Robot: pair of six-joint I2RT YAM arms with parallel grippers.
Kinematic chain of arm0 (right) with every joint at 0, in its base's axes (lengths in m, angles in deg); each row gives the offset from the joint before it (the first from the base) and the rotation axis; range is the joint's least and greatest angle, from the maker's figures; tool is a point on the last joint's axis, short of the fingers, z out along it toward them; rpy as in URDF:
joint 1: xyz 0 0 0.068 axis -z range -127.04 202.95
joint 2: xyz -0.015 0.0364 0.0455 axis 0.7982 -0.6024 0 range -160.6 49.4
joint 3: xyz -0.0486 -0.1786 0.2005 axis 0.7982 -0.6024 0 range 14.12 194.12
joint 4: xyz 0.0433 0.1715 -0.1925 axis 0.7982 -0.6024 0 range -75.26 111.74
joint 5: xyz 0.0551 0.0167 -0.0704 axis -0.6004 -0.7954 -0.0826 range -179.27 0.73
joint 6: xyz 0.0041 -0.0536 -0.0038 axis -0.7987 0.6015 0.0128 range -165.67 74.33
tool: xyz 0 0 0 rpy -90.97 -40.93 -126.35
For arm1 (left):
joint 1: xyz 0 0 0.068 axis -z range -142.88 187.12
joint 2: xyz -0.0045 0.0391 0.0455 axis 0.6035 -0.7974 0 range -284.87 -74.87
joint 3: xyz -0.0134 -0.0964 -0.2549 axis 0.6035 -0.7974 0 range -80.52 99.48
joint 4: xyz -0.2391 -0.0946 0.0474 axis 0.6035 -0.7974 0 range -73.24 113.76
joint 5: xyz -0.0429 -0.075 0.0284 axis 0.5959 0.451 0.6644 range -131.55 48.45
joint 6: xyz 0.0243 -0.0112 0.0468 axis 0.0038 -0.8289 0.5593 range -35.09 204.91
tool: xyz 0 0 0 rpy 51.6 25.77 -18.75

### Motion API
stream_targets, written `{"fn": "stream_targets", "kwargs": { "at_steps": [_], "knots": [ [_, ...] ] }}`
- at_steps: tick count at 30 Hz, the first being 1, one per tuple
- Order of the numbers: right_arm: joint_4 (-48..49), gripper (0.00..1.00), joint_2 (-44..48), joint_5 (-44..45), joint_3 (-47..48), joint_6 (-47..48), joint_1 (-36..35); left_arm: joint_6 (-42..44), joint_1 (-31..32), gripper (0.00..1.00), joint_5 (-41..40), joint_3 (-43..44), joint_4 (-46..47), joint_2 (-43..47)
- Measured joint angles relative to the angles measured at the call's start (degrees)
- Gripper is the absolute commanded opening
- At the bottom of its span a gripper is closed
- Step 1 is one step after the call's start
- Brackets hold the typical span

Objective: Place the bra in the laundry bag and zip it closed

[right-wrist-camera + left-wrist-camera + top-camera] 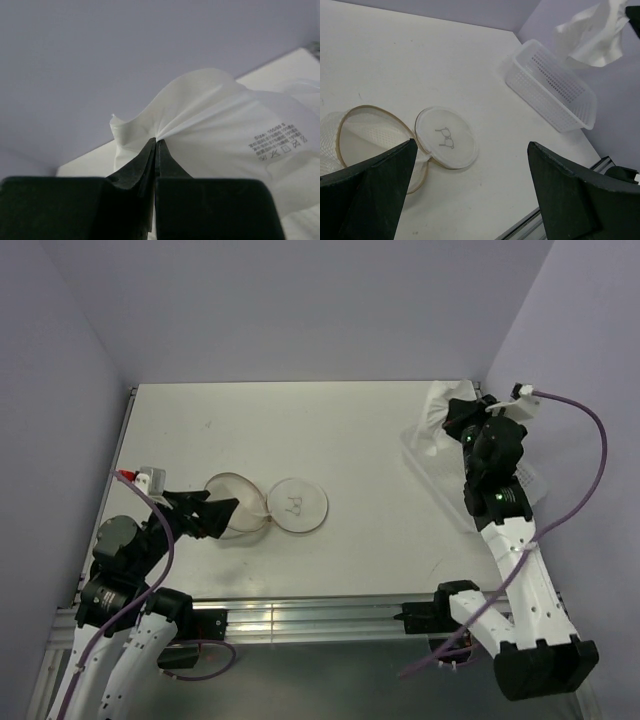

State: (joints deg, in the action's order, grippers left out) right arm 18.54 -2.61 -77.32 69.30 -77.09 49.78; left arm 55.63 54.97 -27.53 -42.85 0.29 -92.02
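- Bra (215, 125): we log one limp, off-white fabric piece, bunched and creased, with a white care label of small grey print showing in the right wrist view.
- Location: it is at the far right of the table (350, 440), lifted over the white perforated tray (550, 85) that stands against the right wall. From the top view we cannot tell whether its lower folds touch the tray.
- Right gripper (156, 142): we record its two dark fingers clenched together on a gathered fold of the bra. The cloth puckers into pleats right at the fingertips.
- Relation to fingers: the pinch sits on an edge of the garment, and the rest of the fabric fans out beyond and to the right of the tips in the wrist view.
- Direction: in the top view the bra trails left from the gripper. In the left wrist view it hangs down and leftward, with its long axis slanted.
- Laundry bag (235, 505): this sits at the near left, with its tan-rimmed mouth open. Its round lid (298, 505) is flipped flat to the right, the black eyeglasses mark facing up.
- Left gripper (472, 147): the fingers are spread wide with nothing between them, high above the table and well apart from the bra.
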Motion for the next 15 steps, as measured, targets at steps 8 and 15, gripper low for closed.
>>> {"fn": "stream_targets", "kwargs": {
  "at_steps": [8, 15],
  "knots": [
    [-2.62, 0.00, 12.13, -5.18, 4.76, -1.07, -14.51, 0.00, -1.18, 0.99, 0.22, -0.09, 0.00, -2.23],
    [-6.19, 0.00, 21.57, -12.00, 4.72, -2.40, -16.98, -0.04, -1.53, 0.98, 0.76, -0.15, 0.04, -4.44]
  ]
}}
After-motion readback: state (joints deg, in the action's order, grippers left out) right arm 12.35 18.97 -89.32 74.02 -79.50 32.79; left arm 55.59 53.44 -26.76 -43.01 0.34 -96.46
